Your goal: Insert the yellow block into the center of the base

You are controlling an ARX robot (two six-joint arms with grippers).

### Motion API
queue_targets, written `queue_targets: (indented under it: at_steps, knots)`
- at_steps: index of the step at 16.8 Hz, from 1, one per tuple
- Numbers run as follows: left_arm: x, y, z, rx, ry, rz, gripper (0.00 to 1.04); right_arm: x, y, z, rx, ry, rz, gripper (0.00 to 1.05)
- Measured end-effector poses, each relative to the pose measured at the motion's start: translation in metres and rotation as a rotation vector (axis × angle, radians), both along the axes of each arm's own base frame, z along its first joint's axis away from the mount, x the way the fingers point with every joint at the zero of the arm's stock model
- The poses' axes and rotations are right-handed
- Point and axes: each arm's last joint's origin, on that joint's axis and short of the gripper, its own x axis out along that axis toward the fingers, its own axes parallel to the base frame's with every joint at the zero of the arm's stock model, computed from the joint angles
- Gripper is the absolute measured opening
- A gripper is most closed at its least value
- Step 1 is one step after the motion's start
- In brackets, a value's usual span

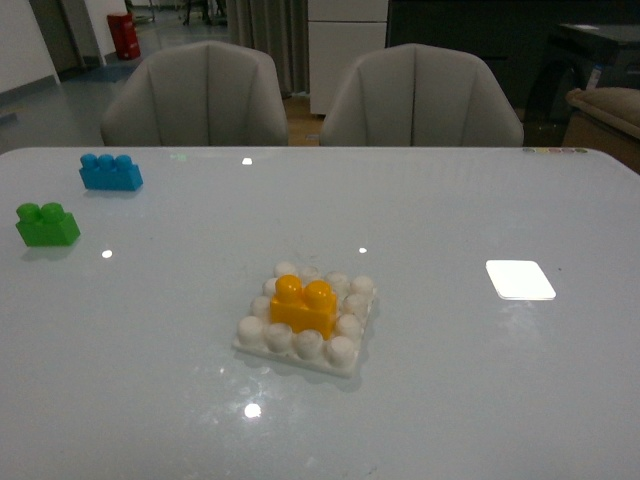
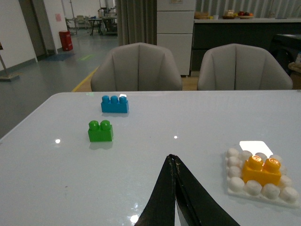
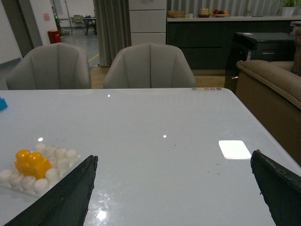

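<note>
Table [image 1: 450,400]: a pale, glossy top filling the front view, with small spots of reflected light.
Base [image 1: 262,346]: a white studded plate lying flat on the table, near the middle and toward the robot.
Yellow block [image 1: 303,306]: sits upright on the base, in its center, with white studs showing on all sides of it; its two studs point up.
Green brick [image 1: 46,224]: on the table far to the left, well apart from the base.
Blue brick [image 1: 110,172]: just behind the green one, further from the robot.
White rectangle [image 1: 520,279]: a reflection of a light in the glossy top, not an object.
Chairs [image 1: 195,95]: two grey ones behind the far edge of the table.
Left gripper [image 2: 175,197]: its dark fingers meet at the tip, holding nothing, above bare table and clear of the base.
Right gripper [image 3: 174,188]: fingers spread wide apart, empty, over bare table to the right of the base.
</note>
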Motion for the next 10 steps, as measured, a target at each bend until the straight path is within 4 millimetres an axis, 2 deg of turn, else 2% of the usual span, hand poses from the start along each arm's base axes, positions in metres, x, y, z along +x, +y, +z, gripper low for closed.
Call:
queue_targets:
  at_steps: [6,8,10]
  knots:
    - [-0.006,0.000,0.000,0.000,-0.001,0.000,0.02,0.000,0.000,0.000,0.000,0.000,0.000,0.98]
    - [-0.014,0.000,-0.007,0.000,0.058,-0.003,0.02,0.000,0.000,0.000,0.000,0.000,0.000,0.98]
    - [-0.017,0.000,-0.001,0.000,-0.009,-0.001,0.02,0.000,0.000,0.000,0.000,0.000,0.000,0.98]
